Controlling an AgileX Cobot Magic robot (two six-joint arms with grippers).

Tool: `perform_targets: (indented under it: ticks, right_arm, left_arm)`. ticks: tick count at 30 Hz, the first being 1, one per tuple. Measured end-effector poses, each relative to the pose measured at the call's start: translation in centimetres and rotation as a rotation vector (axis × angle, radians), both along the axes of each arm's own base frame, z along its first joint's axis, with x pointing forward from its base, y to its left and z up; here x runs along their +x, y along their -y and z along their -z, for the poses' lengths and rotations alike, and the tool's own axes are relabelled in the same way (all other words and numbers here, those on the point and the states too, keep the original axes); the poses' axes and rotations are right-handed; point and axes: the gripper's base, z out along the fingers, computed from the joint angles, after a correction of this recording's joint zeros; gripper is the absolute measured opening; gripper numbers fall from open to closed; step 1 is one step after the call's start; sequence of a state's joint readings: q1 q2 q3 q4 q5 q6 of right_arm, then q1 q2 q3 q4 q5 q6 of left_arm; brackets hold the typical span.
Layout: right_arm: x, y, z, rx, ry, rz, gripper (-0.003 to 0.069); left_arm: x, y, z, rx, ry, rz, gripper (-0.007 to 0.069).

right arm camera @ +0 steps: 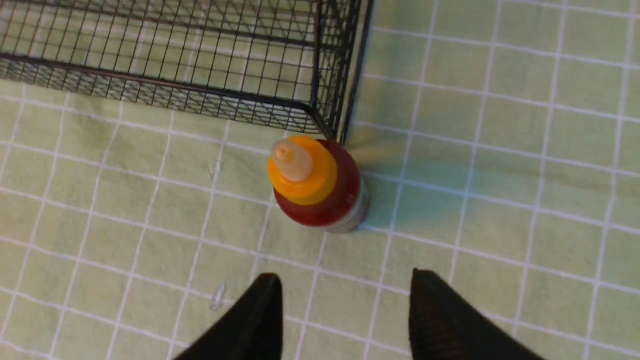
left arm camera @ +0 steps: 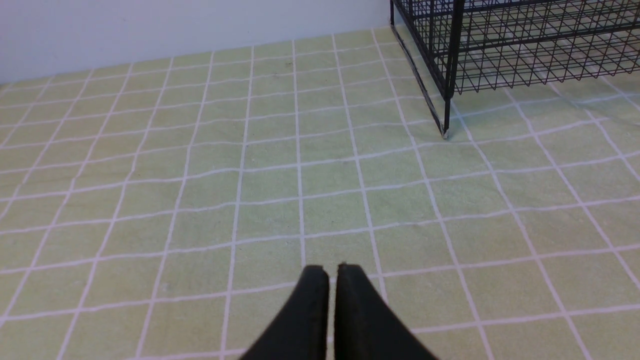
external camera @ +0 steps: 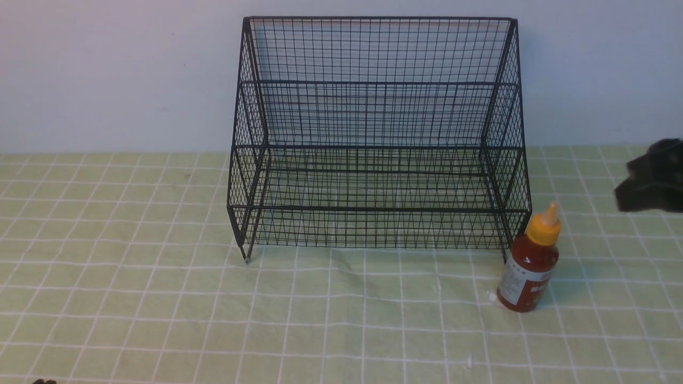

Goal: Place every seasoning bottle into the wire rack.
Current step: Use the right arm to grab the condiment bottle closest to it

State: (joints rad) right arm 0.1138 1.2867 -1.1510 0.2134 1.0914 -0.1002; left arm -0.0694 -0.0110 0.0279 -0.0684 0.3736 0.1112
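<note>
While right claw (right arm camera: 346,276) gapes, seasoning bottle (right arm camera: 320,190) stands just ahead, untouched.

The small round bottle of dark red sauce with a yellow-orange nozzle cap (external camera: 529,266) stood just beside the front right foot of the large black wire-mesh rack (external camera: 373,209), which crowded that side. Open green checked cloth (external camera: 341,320) lay on the bottle's other sides. Both rack tiers were open from above and in front.

Dark red seasoning bottle (external camera: 528,269), black wire rack (external camera: 376,138), green-checked cloth (external camera: 160,298).
</note>
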Motion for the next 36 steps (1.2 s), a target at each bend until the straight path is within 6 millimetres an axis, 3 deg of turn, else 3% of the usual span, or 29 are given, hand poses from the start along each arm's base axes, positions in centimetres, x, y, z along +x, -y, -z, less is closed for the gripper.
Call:
perform_targets:
  ticks: [7,14,17,20,22,23,24,30,36]
  right_arm:
    - [3.5,-3.8,3.4,-0.105,0.040,-0.124,0.0541]
    - [5.8,-4.7,7.1,-0.155,-0.026,-0.108,0.0591]
    - [6.6,-5.1,8.5,-0.162,-0.043,-0.114,0.0573]
    - [6.9,-5.2,9.0,-0.160,-0.039,-0.113,0.0507]
    - [7.0,-5.2,9.2,-0.161,-0.044,-0.113,0.0440]
    - [7.0,-5.2,9.1,-0.163,-0.056,-0.114,0.0318]
    - [7.0,-5.2,9.0,-0.164,-0.068,-0.114,0.0279]
    - [6.3,-5.0,6.7,-0.177,-0.120,-0.127,0.0294]
    - [4.2,-4.5,-1.4,-0.138,0.027,-0.126,0.0294]
  left_arm:
    - [0.0,0.0,0.0,0.000,0.000,0.000,0.0004]
    - [0.0,0.0,0.0,0.000,0.000,0.000,0.0004]
    - [0.0,0.0,0.0,0.000,0.000,0.000,0.0004]
    - [0.0,0.0,0.0,0.000,0.000,0.000,0.0004]
    - [0.0,0.0,0.0,0.000,0.000,0.000,0.0004]
    - [0.0,0.0,0.0,0.000,0.000,0.000,0.0004]
    - [0.0,0.0,0.0,0.000,0.000,0.000,0.0004]
    - [0.0,0.0,0.0,0.000,0.000,0.000,0.0004]
    - [0.0,0.0,0.0,0.000,0.000,0.000,0.0004]
